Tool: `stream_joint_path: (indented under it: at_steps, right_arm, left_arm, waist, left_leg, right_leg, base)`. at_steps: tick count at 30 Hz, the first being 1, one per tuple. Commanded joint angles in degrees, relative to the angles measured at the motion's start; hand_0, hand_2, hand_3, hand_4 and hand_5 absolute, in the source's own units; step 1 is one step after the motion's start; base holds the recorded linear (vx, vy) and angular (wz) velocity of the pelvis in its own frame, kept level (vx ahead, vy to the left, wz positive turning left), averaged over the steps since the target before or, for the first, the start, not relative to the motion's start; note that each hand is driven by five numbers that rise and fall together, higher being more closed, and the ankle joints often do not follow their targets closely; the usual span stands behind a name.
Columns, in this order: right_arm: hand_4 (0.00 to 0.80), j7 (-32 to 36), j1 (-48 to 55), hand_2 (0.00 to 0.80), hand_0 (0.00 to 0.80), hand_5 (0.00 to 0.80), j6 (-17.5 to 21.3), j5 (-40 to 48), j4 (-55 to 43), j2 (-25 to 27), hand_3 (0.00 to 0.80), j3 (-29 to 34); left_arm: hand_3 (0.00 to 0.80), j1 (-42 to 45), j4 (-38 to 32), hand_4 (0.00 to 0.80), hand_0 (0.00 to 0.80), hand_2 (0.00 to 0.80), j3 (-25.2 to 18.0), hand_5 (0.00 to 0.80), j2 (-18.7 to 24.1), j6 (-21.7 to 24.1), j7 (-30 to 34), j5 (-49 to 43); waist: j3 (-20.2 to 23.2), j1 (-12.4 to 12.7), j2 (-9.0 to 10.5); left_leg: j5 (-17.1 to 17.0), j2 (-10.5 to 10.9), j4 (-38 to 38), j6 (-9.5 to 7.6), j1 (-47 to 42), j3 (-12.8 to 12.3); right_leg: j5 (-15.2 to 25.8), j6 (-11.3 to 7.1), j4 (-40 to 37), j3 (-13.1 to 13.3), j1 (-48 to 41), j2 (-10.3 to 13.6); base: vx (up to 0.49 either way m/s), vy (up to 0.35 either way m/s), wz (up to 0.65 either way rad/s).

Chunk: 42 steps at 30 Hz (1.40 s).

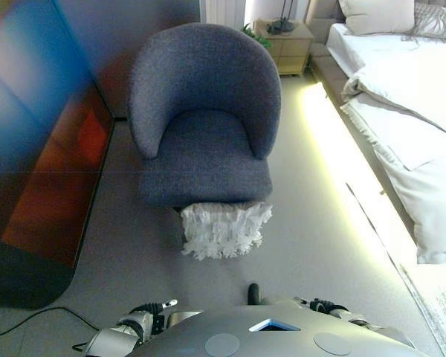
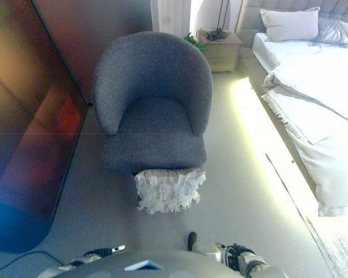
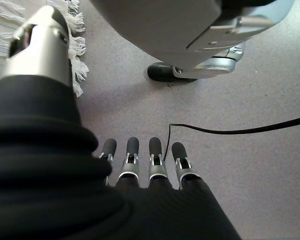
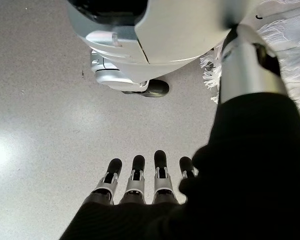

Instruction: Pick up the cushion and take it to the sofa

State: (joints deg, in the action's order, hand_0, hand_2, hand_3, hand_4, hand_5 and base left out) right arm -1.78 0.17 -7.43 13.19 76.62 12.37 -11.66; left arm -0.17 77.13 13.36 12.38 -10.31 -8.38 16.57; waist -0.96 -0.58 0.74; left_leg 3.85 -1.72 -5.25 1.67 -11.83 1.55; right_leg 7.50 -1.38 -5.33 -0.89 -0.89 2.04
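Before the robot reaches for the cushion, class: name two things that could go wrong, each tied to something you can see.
1. The white fringed cushion lies on the floor against the front of the grey armchair; loose fringe could snag or slip between fingers, giving a weak grip.
2. Both hands, the left hand and the right hand, hang open and low beside the robot, apart from the cushion; bending down that far may unsettle its balance.
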Motion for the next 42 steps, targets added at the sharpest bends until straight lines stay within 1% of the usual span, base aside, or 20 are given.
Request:
stream_joint_path:
  at_steps: [1,3,4,9,21,29,32,33,35,38,39,41,42]
  right_arm:
    - [0.0,0.14,-3.24,0.0,0.0,0.0,0.52,-0.15,2.9,0.13,0.0,-0.14]
    - [0.0,0.26,-3.26,0.0,0.0,0.0,0.48,-0.31,2.88,0.17,0.0,-0.06]
    - [0.0,0.29,-3.28,0.0,0.0,0.0,0.48,-0.28,2.88,0.22,0.0,-0.03]
    - [0.0,0.29,-3.43,0.0,0.0,0.0,0.57,-0.07,2.6,0.24,0.0,-0.23]
    - [0.0,0.24,-3.22,0.0,0.0,0.0,0.63,-0.75,2.77,-0.19,0.0,-0.42]
    - [0.0,0.07,-3.13,0.0,0.0,0.0,0.23,-1.49,2.66,-0.41,0.0,-0.83]
    - [0.0,-0.14,-3.25,0.0,0.0,0.0,-0.62,-2.3,2.75,-0.42,0.0,-0.97]
    - [0.0,-0.05,-3.33,0.0,0.0,0.0,-0.81,-3.18,2.94,-0.45,0.0,-1.3]
    - [0.0,-0.04,-3.65,0.0,0.0,0.0,-0.95,-3.84,2.78,-0.43,0.0,-1.79]
    - [0.0,-0.06,-4.99,0.0,0.0,0.0,-2.13,-4.03,1.78,0.09,0.0,-2.71]
    - [0.0,-0.25,-5.54,0.0,0.0,0.0,-2.48,-3.84,1.58,0.37,0.0,-3.1]
    - [0.0,0.04,-6.08,0.0,0.0,0.0,-2.61,-3.2,1.54,0.82,0.0,-3.46]
    - [0.0,0.23,-6.18,0.0,0.0,0.0,-2.52,-2.85,1.56,1.08,0.0,-3.31]
  left_arm:
    - [0.0,-2.52,2.72,0.0,0.0,0.0,-1.3,0.0,-1.45,0.09,0.42,-0.13]
    - [0.0,-2.51,2.46,0.0,0.0,0.0,-1.52,0.0,-1.51,-0.3,1.12,0.61]
    - [0.0,-2.68,2.25,0.0,0.0,0.0,-1.6,0.0,-1.57,-1.27,1.32,0.43]
    - [0.0,-2.62,2.58,0.0,0.0,0.0,-1.54,0.0,-1.69,-0.37,1.55,0.42]
    - [0.0,-2.3,2.75,0.0,0.0,0.0,-1.41,0.0,-1.88,-0.61,1.71,0.5]
    - [0.0,-2.33,2.54,0.0,0.0,0.0,-1.5,0.0,-1.83,-0.97,1.39,1.06]
    - [0.0,-2.42,2.64,0.0,0.0,0.0,-1.62,0.0,-1.75,-1.12,1.42,0.95]
    - [0.0,-2.43,2.45,0.0,0.0,0.0,-1.65,0.0,-1.71,-1.34,1.43,0.92]
    - [0.0,-2.5,2.22,0.0,0.0,0.0,-1.72,0.0,-1.71,-1.16,1.28,1.25]
    - [0.0,-3.17,1.76,0.0,0.0,0.0,-1.91,0.0,-1.78,-0.5,1.42,2.22]
    - [0.0,-3.31,1.67,0.0,0.0,0.0,-2.09,0.0,-1.9,-0.04,1.43,2.73]
    - [0.0,-2.94,1.68,0.0,0.0,0.0,-2.78,0.0,-1.98,0.41,2.32,3.3]
    - [0.0,-2.54,1.6,0.0,0.0,0.0,-3.31,0.0,-1.89,0.26,2.95,3.29]
  waist:
    - [-1.26,-0.4,0.45]
    - [-1.21,-0.3,0.43]
    - [-1.23,-0.17,0.44]
    - [-1.4,-0.09,0.55]
    - [-1.23,0.2,0.62]
    - [-1.41,0.43,0.75]
    - [-1.43,0.45,0.87]
    - [-1.6,0.53,1.01]
    - [-2.04,0.64,1.48]
    - [-3.9,1.11,3.16]
    - [-5.01,1.41,3.61]
    - [-6.57,1.94,3.87]
    - [-7.34,2.38,3.8]
  left_leg:
    - [-3.09,5.63,0.25,-4.33,4.66,-1.71]
    - [-3.07,5.56,0.25,-4.31,4.66,-1.99]
    - [-3.03,5.57,0.25,-4.34,4.61,-2.09]
    - [-3.03,5.66,0.25,-4.44,4.84,-2.12]
    - [-2.81,5.75,0.25,-4.6,4.38,-1.68]
    - [-2.84,5.73,0.25,-4.68,4.09,-1.08]
    - [-2.79,5.48,0.25,-4.64,3.7,-1.19]
    - [-2.67,5.22,0.94,-4.53,3.62,-1.31]
    - [-1.65,4.96,4.95,-4.27,5.01,-1.3]
    - [1.67,4.59,17.69,-4.38,10.74,-2.79]
    - [1.01,4.37,23.63,-4.47,14.12,-3.13]
    - [-0.93,3.96,33.24,-4.85,20.16,-3.34]
    - [-1.99,4.1,37.43,-5.24,23.39,-2.73]
  right_leg:
    - [-4.78,-0.47,0.33,-0.72,-5.28,-2.35]
    - [-4.78,-0.51,0.33,-0.88,-5.24,-2.3]
    - [-4.84,-0.52,0.33,-1.0,-5.34,-2.28]
    - [-4.89,-0.53,0.33,-1.08,-5.19,-2.32]
    - [-5.22,-0.36,0.33,-1.45,-5.77,-2.32]
    - [-5.78,0.08,0.33,-2.07,-6.5,-2.59]
    - [-6.17,0.31,0.64,-2.34,-6.77,-2.77]
    - [-6.56,0.67,1.06,-2.31,-6.84,-2.94]
    - [-7.01,1.27,2.29,-2.17,-6.3,-2.96]
    - [-7.6,2.64,5.1,-2.23,-4.26,-2.26]
    - [-7.69,3.43,6.01,-1.76,-3.66,-2.52]
    - [-7.75,4.61,7.54,-0.49,-3.18,-3.36]
    - [-7.89,5.1,8.33,0.61,-3.28,-3.99]
  base:
    - [0.0,0.0,0.0]
    - [0.0,0.0,0.0]
    - [0.0,0.0,0.0]
    - [0.0,0.0,0.0]
    - [0.0,0.0,0.0]
    - [0.027,-0.022,0.03]
    - [0.065,-0.052,0.09]
    - [0.068,-0.068,0.05]
    - [0.038,-0.085,0.07]
    - [-0.038,-0.109,0.09]
    - [-0.079,-0.14,0.08]
    - [-0.037,-0.129,0.03]
    - [0.039,-0.099,-0.09]
